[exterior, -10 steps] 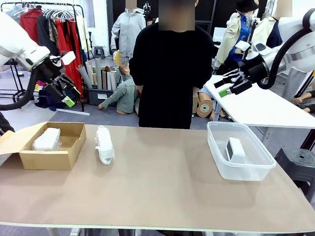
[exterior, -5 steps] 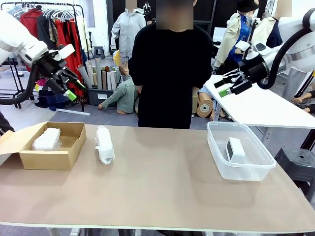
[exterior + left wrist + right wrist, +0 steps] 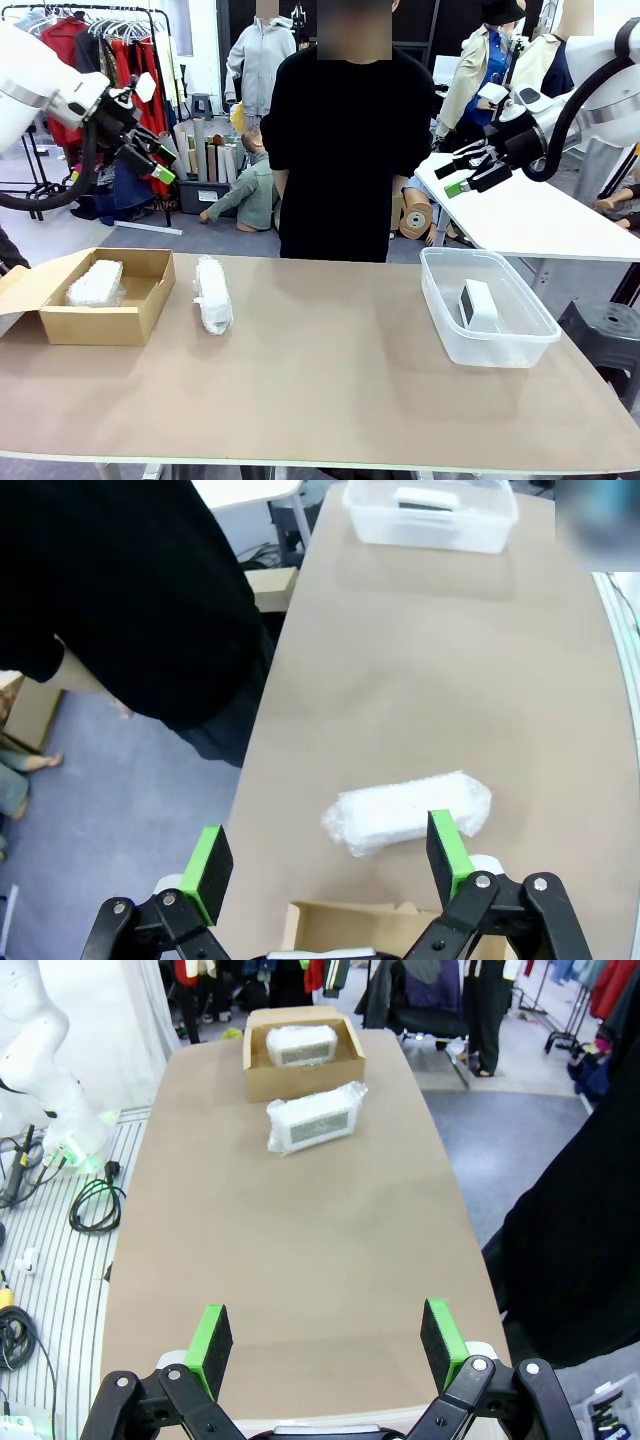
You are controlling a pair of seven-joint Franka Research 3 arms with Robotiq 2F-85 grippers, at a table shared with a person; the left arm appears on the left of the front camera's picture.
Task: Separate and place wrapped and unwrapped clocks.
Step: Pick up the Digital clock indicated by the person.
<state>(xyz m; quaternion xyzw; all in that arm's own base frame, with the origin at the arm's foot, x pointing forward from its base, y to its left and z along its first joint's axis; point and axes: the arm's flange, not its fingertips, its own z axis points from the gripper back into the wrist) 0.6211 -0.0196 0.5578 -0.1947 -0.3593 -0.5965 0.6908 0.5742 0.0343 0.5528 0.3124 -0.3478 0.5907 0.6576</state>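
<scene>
One wrapped clock (image 3: 96, 283) lies in the brown cardboard box (image 3: 150, 300) at the table's left. A slimmer wrapped clock (image 3: 212, 293) rests on the table just right of the box, also seen as a bundle (image 3: 405, 811) under the left wrist and as a bundle (image 3: 312, 1117) from the right wrist. The bare white clock (image 3: 477, 304) sits in the clear tub (image 3: 515, 345) at the right. My left gripper (image 3: 158, 160) hangs open high above the box's far side. My right gripper (image 3: 458, 172) stands open, high above the tub's far edge.
A person in black (image 3: 345, 140) stands at the far side of the table, hands out of sight. The brown tabletop (image 3: 330, 380) is bare between box and tub but for one wrapped clock. A white table (image 3: 540, 215) stands behind at the right.
My left gripper has risen and swung to the right, toward the table's middle. The right arm, the clocks and the person have stayed put.
</scene>
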